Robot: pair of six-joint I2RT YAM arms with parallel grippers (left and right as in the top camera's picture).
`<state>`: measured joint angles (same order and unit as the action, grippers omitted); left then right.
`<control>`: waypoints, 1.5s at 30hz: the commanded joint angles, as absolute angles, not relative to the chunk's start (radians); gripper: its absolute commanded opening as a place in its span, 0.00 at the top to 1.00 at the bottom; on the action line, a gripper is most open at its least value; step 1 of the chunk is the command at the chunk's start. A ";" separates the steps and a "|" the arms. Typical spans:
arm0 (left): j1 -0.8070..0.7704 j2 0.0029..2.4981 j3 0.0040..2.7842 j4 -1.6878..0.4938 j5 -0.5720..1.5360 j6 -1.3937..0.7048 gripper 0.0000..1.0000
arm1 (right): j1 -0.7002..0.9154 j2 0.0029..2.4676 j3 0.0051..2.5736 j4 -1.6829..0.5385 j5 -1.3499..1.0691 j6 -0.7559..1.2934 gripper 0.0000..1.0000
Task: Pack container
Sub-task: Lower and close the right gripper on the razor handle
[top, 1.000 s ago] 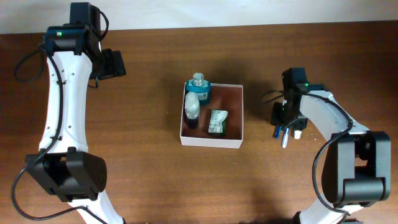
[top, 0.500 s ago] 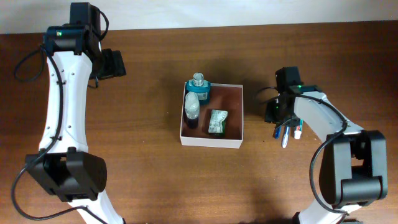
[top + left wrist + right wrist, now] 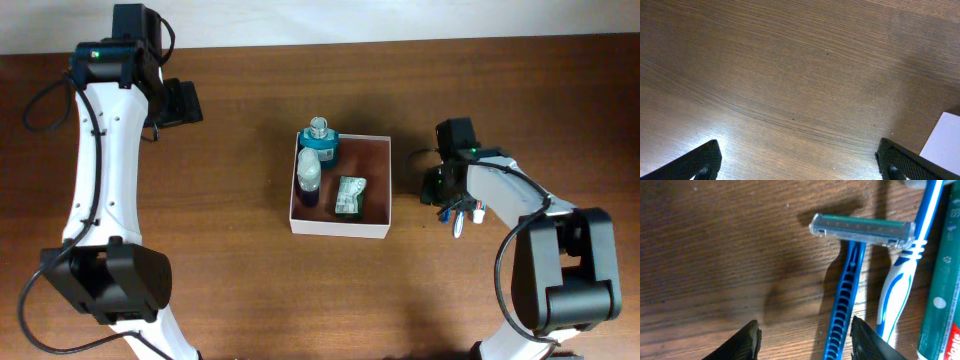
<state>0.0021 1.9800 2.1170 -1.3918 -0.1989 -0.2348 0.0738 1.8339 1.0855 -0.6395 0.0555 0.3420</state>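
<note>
Now right tool (image 3: 807,342) has slid over the blue razor (image 3: 850,270) — jaws apart, nothing held; left tool (image 3: 797,162) wide open. Grab next, prob.

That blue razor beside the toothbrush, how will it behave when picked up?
The razor looks like thin ribbed plastic, so probably stiff, light and fairly grippy. It lies flat on the table, so probably hard to get under. Its wide head should stop rolling.

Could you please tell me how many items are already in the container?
3: a teal bottle at the far left corner, a white-capped bottle beside it, a green packet near the middle. Smaller ones may be hidden.
</note>
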 commanded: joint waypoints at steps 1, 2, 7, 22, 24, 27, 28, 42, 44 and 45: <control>0.000 1.953 2.131 -1.392 -0.207 -0.230 0.01 | 0.079 1.841 1.062 -0.620 0.064 0.356 0.49; 0.000 1.953 2.131 -1.392 -0.207 -0.230 0.01 | 0.079 1.841 1.059 -0.616 0.064 0.356 0.49; 0.000 1.953 2.131 -1.392 -0.207 -0.230 0.01 | 0.079 1.841 1.035 -0.602 0.064 0.356 0.50; 0.000 1.953 2.131 -1.392 -0.207 -0.230 0.01 | 0.077 1.841 0.945 -0.501 0.064 0.357 0.62; 0.000 1.953 2.131 -1.392 -0.207 -0.230 0.01 | 0.077 1.841 0.945 -0.501 0.065 0.357 0.67; 0.000 1.953 2.131 -1.392 -0.207 -0.230 0.01 | 0.077 1.841 0.945 -0.501 0.064 0.357 0.75; 0.000 1.953 2.131 -1.392 -0.207 -0.230 0.01 | 0.077 1.841 0.945 -0.501 0.064 0.357 0.75; 0.000 1.953 2.131 -1.392 -0.207 -0.230 0.01 | 0.077 1.841 0.945 -0.509 0.064 0.356 0.96; 0.000 1.953 2.131 -1.392 -0.207 -0.230 0.01 | 0.077 1.841 0.946 -0.520 0.064 0.356 0.96; 0.000 1.953 2.131 -1.392 -0.207 -0.230 0.01 | 0.077 1.841 0.948 -0.525 0.064 0.356 0.96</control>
